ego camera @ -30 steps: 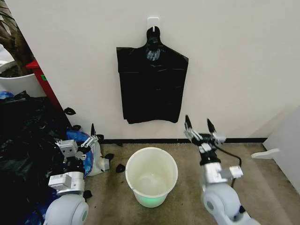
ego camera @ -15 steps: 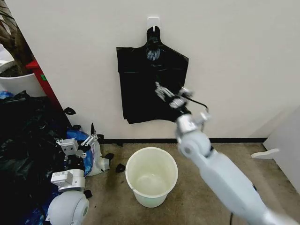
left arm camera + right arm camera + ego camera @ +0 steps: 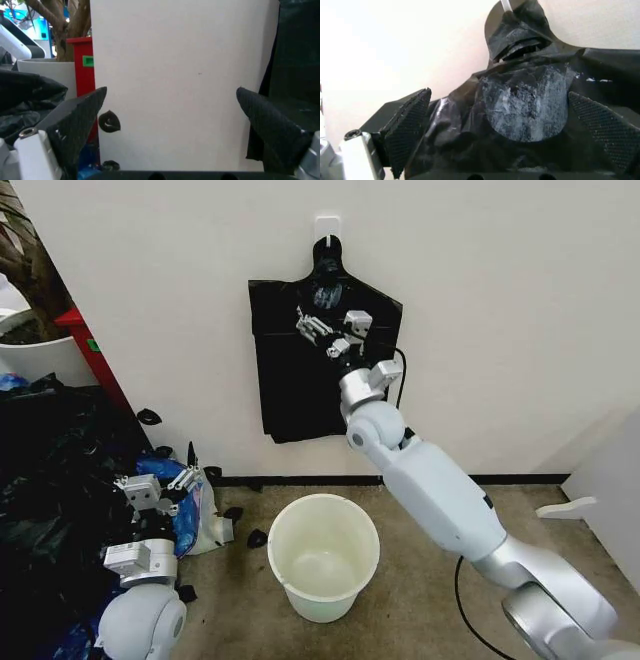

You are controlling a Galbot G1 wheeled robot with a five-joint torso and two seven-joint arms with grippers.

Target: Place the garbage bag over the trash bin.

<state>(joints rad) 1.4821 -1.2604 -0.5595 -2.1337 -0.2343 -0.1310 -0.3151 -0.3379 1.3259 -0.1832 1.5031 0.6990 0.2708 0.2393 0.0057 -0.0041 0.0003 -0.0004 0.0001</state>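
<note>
The garbage bag (image 3: pixel 320 360) hangs flat on the wall from a hook (image 3: pixel 327 227), its long axis vertical, directly above the trash bin (image 3: pixel 323 555) that stands on the floor at the wall's foot. My right gripper (image 3: pixel 328 332) is raised against the bag's upper part just under the knotted neck, jaws spread wide around the pale patch (image 3: pixel 527 108), gripping nothing yet. My left gripper (image 3: pixel 165 485) waits low at the bin's left, also open and empty, so the right arm is much nearer.
</note>
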